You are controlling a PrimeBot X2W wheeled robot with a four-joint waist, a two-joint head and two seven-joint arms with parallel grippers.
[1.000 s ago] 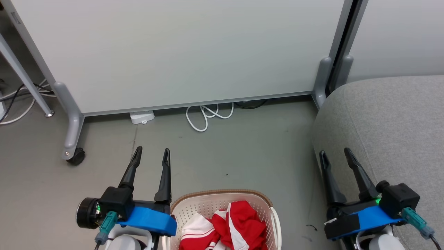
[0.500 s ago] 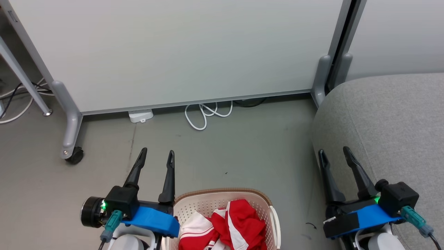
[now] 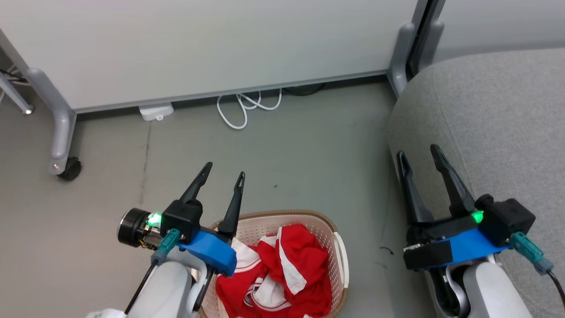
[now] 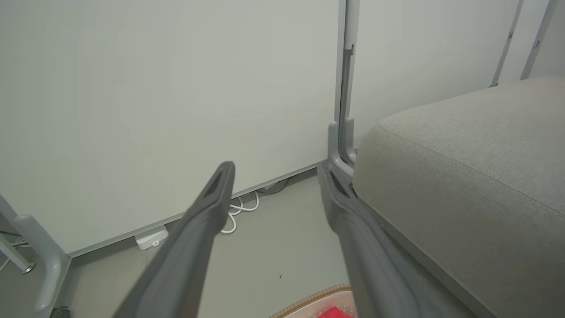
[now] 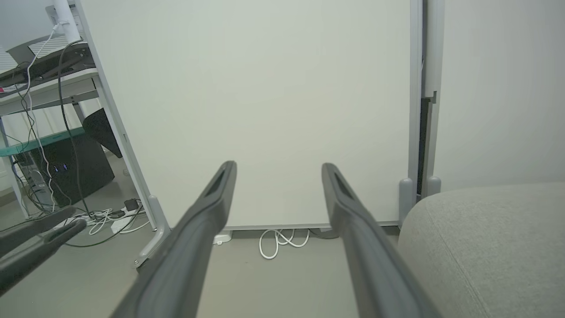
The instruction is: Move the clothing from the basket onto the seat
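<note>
Standing on grey floor (image 3: pixel 309 154): basket (image 3: pixel 260 229) near seat (image 3: pixel 494 132), white partition (image 3: pixel 220 44) behind.

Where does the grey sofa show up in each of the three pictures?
Head view: sofa along the right side.
Left wrist view: right side, middle to bottom.
Right wrist view: lower right corner.
Shared landmark: coiled white cable, left of the sofa in each.
</note>
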